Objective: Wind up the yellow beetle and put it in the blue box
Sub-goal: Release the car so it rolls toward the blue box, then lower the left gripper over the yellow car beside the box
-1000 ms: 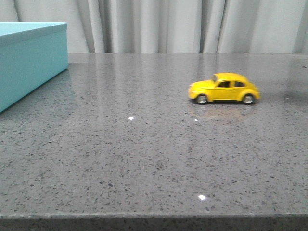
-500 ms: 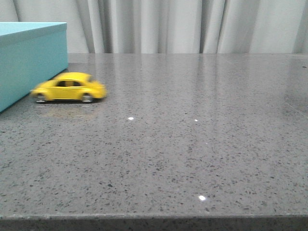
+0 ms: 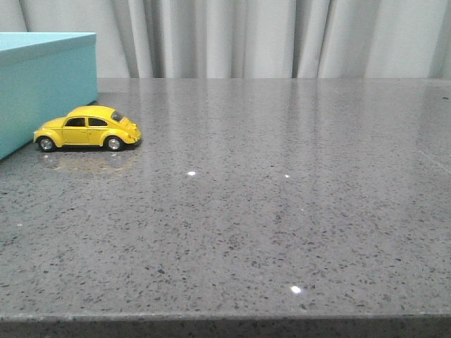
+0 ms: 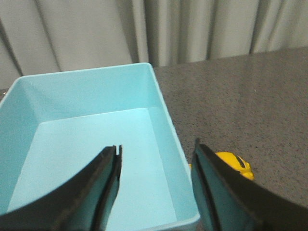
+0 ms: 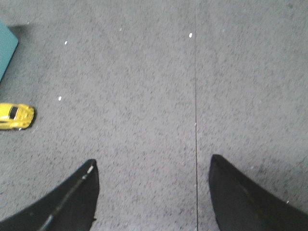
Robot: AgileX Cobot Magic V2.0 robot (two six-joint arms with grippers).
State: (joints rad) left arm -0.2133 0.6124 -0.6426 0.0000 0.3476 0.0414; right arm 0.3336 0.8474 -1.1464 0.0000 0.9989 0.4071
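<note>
The yellow beetle (image 3: 87,128) stands on its wheels on the grey table, its nose close to the side of the blue box (image 3: 42,84) at the far left; I cannot tell if they touch. It also shows in the left wrist view (image 4: 234,164), partly behind a finger, and in the right wrist view (image 5: 15,116). My left gripper (image 4: 156,151) is open and empty, high over the open box (image 4: 86,144), whose inside is empty. My right gripper (image 5: 151,166) is open and empty over bare table, well off from the car. Neither gripper shows in the front view.
The grey speckled table (image 3: 268,211) runs to a front edge at the bottom of the front view. Grey curtains (image 3: 268,35) hang behind the table. A thin seam line (image 5: 195,96) crosses the tabletop in the right wrist view.
The yellow beetle has rolled by itself from the right half of the table to the left, and has stopped next to the blue box.
</note>
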